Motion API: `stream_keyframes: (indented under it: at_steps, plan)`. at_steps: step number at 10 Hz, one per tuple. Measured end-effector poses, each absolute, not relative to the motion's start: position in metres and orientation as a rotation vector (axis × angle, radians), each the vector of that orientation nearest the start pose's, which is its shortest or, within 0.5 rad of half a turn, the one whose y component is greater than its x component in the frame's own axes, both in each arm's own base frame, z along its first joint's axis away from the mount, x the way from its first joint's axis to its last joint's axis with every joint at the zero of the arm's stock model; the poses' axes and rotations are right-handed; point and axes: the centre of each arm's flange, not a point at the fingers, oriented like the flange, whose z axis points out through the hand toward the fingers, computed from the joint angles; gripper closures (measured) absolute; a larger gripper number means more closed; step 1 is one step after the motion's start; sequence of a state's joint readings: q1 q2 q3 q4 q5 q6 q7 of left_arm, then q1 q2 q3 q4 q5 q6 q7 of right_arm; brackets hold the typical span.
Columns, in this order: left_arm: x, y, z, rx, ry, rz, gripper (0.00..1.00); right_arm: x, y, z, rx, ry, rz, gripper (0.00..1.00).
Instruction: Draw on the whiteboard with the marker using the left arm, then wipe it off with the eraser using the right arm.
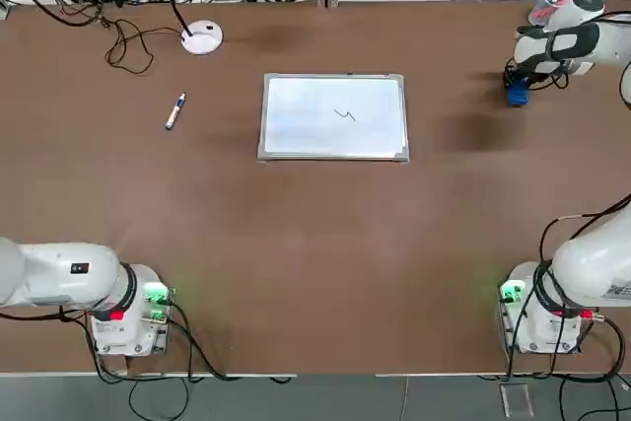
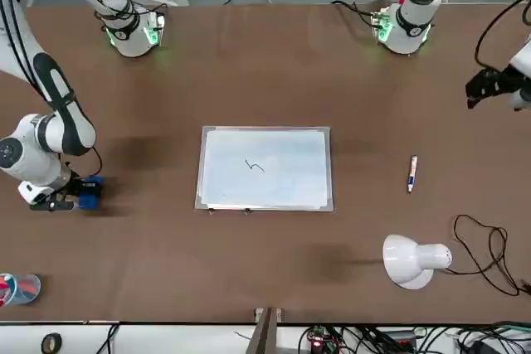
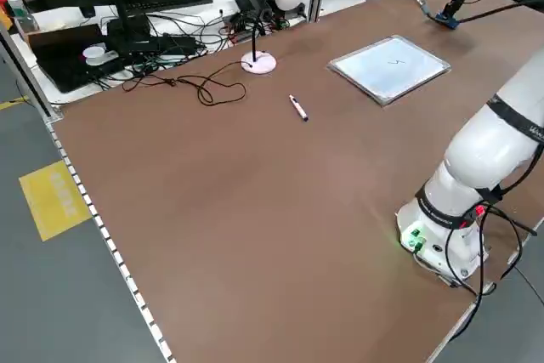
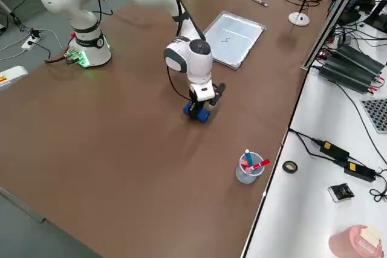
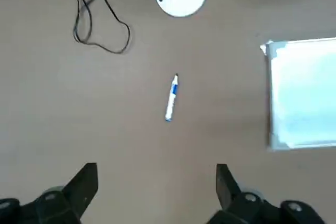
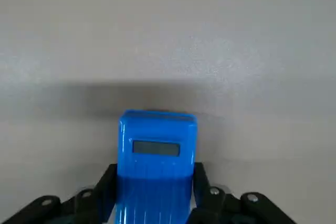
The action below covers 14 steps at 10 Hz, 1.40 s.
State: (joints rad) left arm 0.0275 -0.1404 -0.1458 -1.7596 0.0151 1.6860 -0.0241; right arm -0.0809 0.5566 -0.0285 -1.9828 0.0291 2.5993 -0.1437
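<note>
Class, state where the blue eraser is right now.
In the top view, the blue eraser is far to the right of the whiteboard, gripped in the right arm's claw, near the cup of markers.

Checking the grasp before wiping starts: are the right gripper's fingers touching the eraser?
Touching: the right wrist view shows both fingers against the eraser's sides.

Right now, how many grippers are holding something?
1. The right gripper is closed on the blue eraser, off the whiteboard's right side. The left gripper, on the whiteboard's left side, is open and holds nothing.
</note>
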Motion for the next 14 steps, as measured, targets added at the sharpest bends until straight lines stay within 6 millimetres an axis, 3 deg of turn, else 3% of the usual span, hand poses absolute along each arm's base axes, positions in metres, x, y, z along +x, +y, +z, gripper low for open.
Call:
stream_keyframes:
  at_steps: [4,7,11,14]
  plan:
    - [0.499,-0.069,0.633,-3.111,0.091,-0.064,0.0,0.618,-0.062,0.192,-3.141,0.048,-0.1,0.44]
    - [0.498,-0.073,0.632,-3.111,0.071,-0.057,0.0,0.633,-0.029,0.223,-3.127,0.125,0.001,0.44]
    - [0.5,-0.073,0.629,-3.112,0.069,-0.047,0.0,0.643,0.049,0.279,-3.109,0.207,-0.012,0.44]
    - [0.501,-0.072,0.628,-3.112,0.065,-0.044,0.0,0.637,0.142,0.298,-3.064,0.269,-0.049,0.44]
